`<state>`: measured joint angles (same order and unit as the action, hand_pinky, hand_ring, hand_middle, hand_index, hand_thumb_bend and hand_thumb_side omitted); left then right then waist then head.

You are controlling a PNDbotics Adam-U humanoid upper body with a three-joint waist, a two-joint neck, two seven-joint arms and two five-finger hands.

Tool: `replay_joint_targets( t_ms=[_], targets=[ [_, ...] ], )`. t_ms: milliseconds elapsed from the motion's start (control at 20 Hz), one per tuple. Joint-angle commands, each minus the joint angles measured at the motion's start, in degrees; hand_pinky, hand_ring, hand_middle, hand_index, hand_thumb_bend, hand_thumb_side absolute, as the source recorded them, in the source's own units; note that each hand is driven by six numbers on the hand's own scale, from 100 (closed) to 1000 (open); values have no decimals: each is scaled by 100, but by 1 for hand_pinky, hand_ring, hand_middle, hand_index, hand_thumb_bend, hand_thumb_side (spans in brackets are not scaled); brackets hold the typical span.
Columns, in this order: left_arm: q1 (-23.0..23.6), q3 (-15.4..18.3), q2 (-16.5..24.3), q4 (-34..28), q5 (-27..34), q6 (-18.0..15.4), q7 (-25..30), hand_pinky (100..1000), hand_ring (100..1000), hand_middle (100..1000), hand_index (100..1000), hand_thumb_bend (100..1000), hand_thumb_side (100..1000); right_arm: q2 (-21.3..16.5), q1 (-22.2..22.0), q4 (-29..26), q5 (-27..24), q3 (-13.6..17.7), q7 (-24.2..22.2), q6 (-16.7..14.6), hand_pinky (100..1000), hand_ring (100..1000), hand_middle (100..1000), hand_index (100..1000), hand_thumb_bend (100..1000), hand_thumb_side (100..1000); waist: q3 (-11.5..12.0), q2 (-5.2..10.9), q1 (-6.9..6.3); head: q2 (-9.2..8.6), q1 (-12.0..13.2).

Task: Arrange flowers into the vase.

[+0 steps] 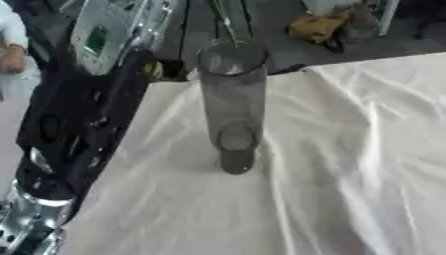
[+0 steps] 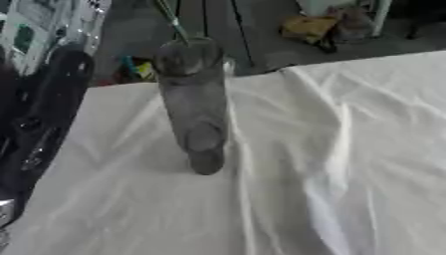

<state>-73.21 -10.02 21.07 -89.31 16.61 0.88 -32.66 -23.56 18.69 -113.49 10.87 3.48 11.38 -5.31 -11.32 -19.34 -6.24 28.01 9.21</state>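
no text, label or number can be read — all blurred.

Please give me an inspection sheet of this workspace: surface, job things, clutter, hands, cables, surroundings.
Surface: table covered by a wrinkled white cloth.
Job's things: tall clear glass vase stands upright near the table's far edge; a thin green stem shows at its mouth. No flower heads are seen.
Clutter: nothing seen on the cloth.
Hands: neither hand seen; only the black left arm shows along the left edge.
Cables: nothing seen.
Surroundings: dark floor beyond the table, with a yellow-brown bundle lying on it.
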Motion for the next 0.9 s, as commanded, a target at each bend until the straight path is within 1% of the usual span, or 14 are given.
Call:
replay_joint_targets(
  t_ms=[50, 650, 900],
  targets=[
    [-82, -20, 82, -121, 12, 30, -4, 100, 100, 100, 241, 173, 911, -98, 72, -110, -34, 36, 2, -10, 667, 560, 543, 772, 100, 1000, -5, 31, -45, -37, -2],
    [26, -79, 29, -36, -30, -17, 9, 100, 100, 100, 240, 162, 928, -81, 91, -110, -26, 53, 9, -22, 667, 560, 542, 772, 100, 1000, -31, -40, -46, -103, 19],
    [51, -112, 11, 32, -60, 46, -19, 100, 100, 100, 241, 157, 938, -79, 91, -110, -19, 63, 18, -22, 667, 559, 541, 772, 100, 1000, -43, -68, -52, -94, 18]
  ],
)
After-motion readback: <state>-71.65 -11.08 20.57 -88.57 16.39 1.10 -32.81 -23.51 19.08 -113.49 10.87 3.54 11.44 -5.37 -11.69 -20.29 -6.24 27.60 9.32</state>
